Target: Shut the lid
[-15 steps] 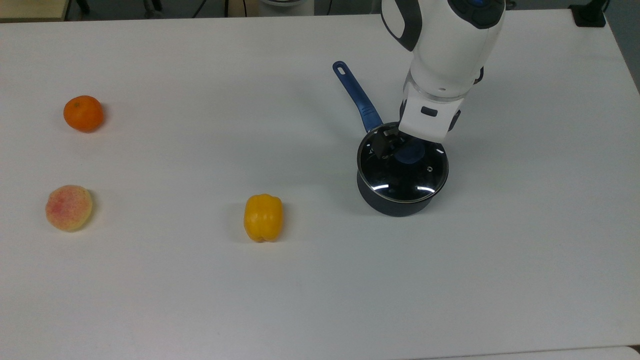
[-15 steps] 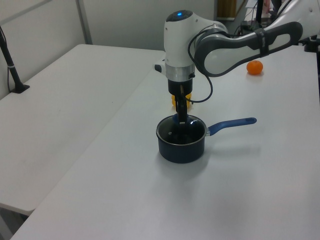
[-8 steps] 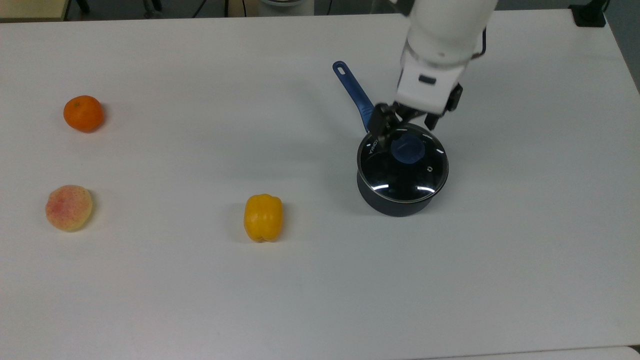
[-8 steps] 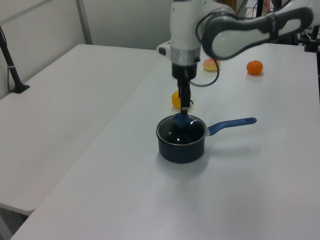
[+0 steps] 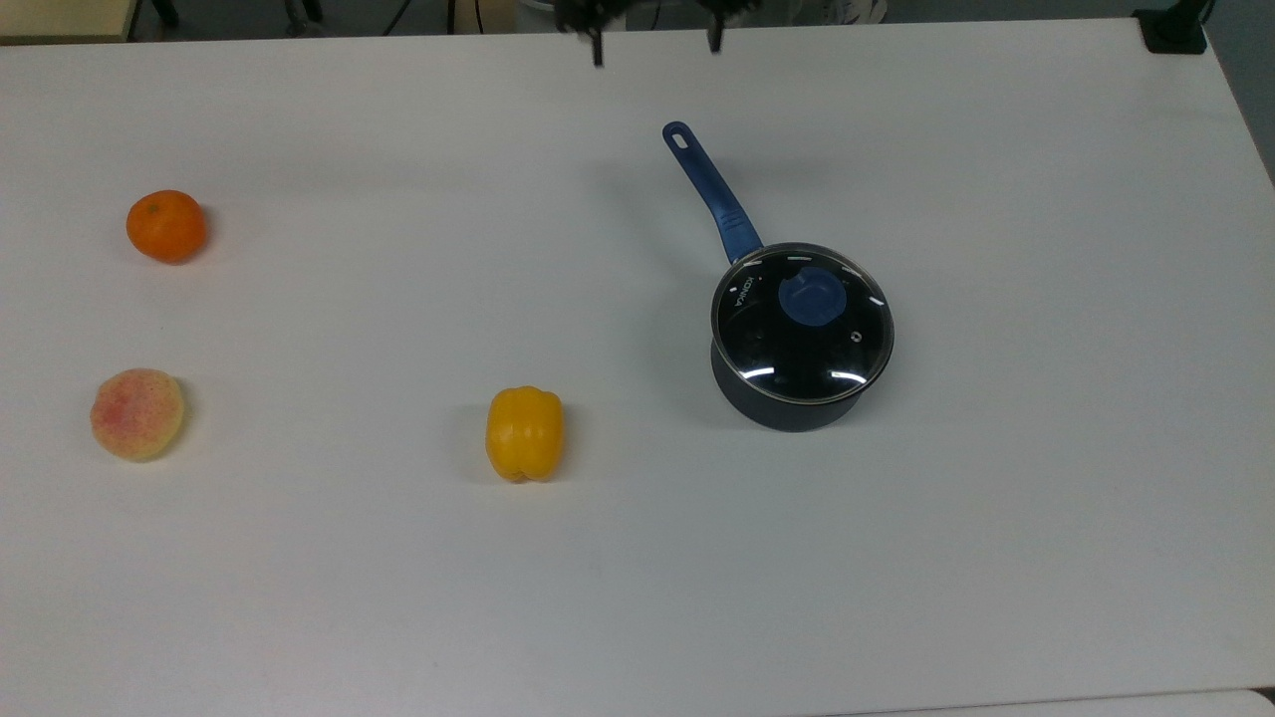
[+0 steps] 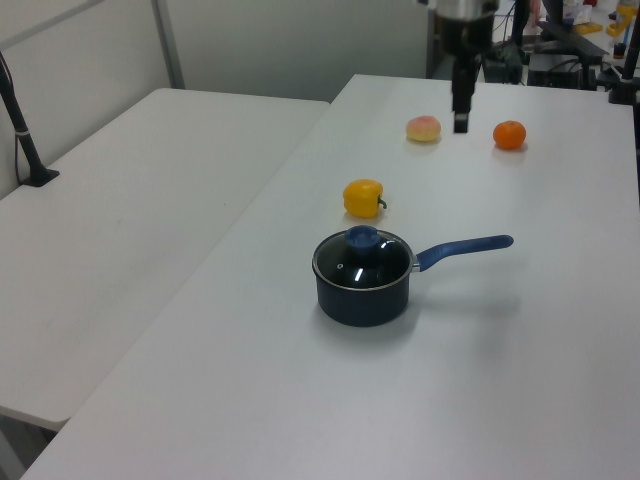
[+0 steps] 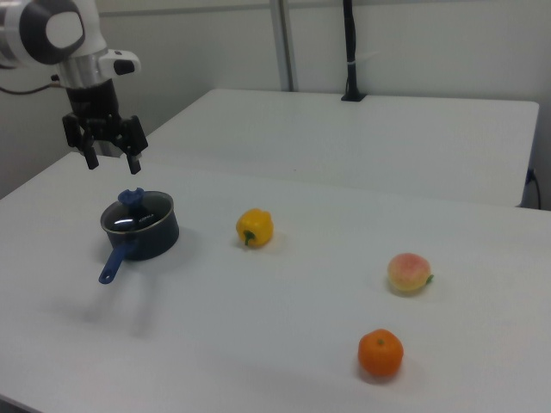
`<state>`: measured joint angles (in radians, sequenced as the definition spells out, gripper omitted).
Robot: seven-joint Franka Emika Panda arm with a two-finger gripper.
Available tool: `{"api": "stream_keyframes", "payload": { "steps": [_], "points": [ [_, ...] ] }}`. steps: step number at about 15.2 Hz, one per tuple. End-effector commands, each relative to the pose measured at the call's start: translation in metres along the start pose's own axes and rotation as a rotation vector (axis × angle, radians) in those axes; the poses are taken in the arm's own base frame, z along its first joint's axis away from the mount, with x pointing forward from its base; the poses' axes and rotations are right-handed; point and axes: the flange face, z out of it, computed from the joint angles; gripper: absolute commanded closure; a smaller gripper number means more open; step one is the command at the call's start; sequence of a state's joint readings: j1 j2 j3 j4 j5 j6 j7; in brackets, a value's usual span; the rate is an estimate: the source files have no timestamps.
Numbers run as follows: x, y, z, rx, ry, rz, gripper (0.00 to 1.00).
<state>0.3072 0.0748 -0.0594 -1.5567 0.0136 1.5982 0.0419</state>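
Glass lid [image 5: 802, 324] with a metal rim sits flat on the dark saucepan [image 5: 787, 406], closing it; its blue knob [image 5: 813, 297] stands at the centre and a small steam hole shows toward the top view's right of the knob. White lettering runs along the lid's rim near the handle side in the top view, too small to read with certainty. The saucepan's blue handle [image 5: 710, 189] points toward the table's far edge in the top view, a hanging hole at its tip. The pan stands on the white table [image 5: 398, 597], right of centre in the top view. The gripper [image 7: 109, 153] hangs in the air near the table's far edge, well apart from the lid, its two fingers spread wide and holding nothing. In the top view the fingertips [image 5: 598, 55] alone poke in at the far edge, the arm cut off by the frame. In the left view the gripper is seen edge-on, so the gap between its fingers cannot be made out there. A yellow bell pepper [image 5: 524, 433] lies near the table's middle, a peach [image 5: 136, 413] and an orange [image 5: 165, 226] near the edge at the top view's left, all well apart from the pan.
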Motion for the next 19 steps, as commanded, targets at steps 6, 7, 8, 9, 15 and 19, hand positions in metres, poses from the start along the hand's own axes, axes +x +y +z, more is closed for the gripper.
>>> {"api": "stream_keyframes", "payload": {
  "steps": [6,7,8,9,15,19],
  "points": [
    [-0.06,0.055,-0.013,0.049,-0.031,0.157,0.0],
    [-0.058,0.056,-0.015,0.048,-0.007,0.156,0.0],
    [-0.053,0.059,-0.014,0.049,0.02,0.157,0.0],
    [-0.047,0.061,-0.013,0.049,0.051,0.151,0.0],
    [-0.037,0.082,-0.015,0.039,0.12,0.079,0.0],
    [-0.037,0.082,-0.015,0.039,0.12,0.079,0.0]
  ]
}}
